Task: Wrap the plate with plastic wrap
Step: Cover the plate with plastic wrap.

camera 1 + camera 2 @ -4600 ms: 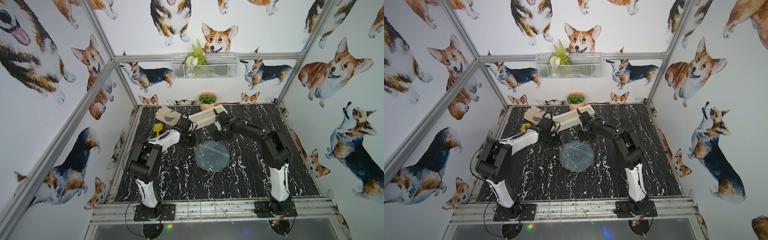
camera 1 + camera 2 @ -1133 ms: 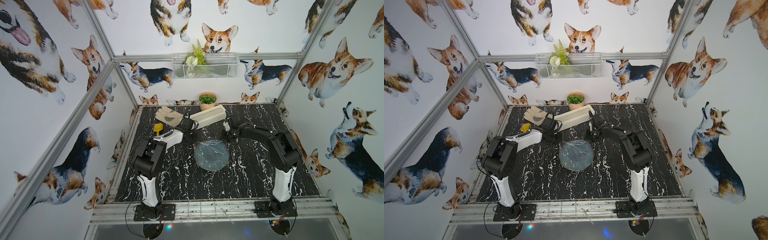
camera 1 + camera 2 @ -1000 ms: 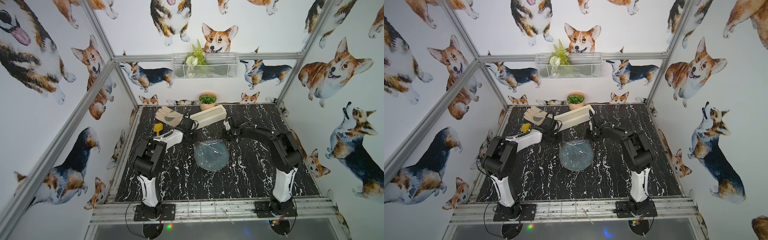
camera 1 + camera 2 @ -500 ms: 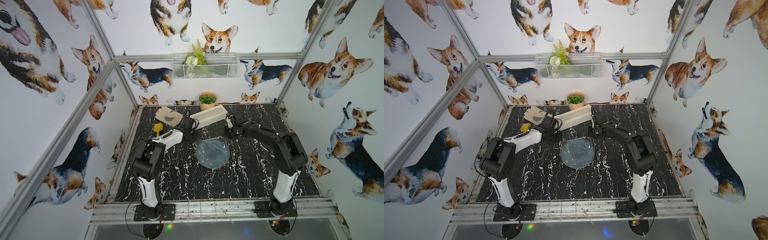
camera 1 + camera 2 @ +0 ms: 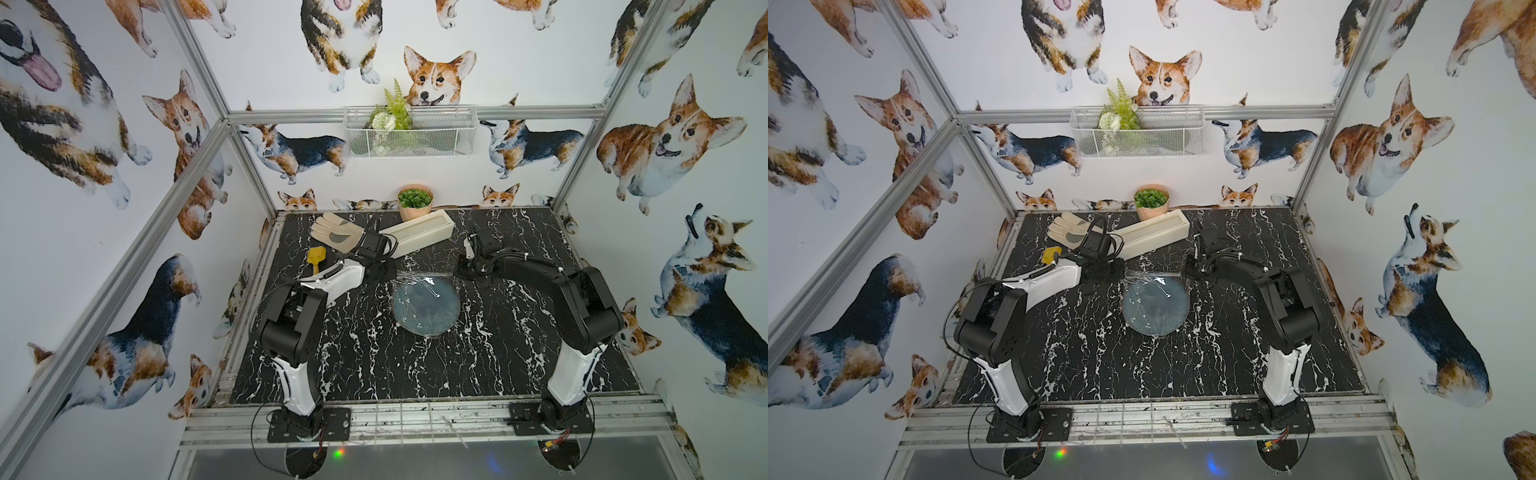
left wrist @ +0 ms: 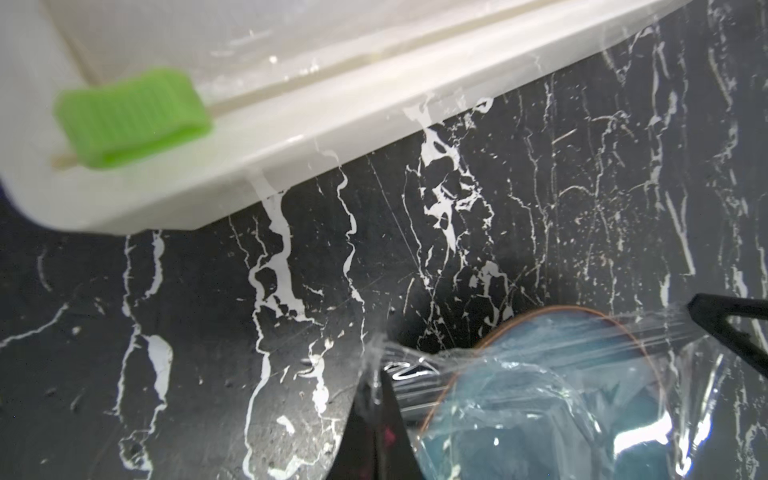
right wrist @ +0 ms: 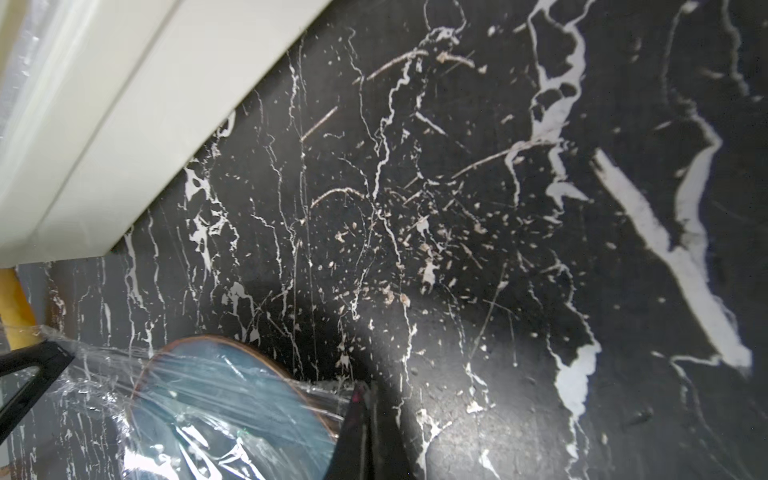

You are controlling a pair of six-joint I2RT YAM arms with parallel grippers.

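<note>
The plate point(image 5: 426, 305) sits mid-counter with the plastic wrap point(image 6: 519, 374) draped over it. The left claw point(image 6: 376, 374) and right claw point(image 7: 365, 390) each pinch the film (taut across the far rim). Probably left: tucking the edges under.

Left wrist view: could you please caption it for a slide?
Left gripper, shut on plastic wrap, holds it across the plate opposite the right gripper; dispenser box nearby.

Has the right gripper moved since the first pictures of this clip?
Yes. The right gripper has pulled away from the dispenser box, rightward and nearer its base, and now pinches plastic wrap beside the plate.
</note>
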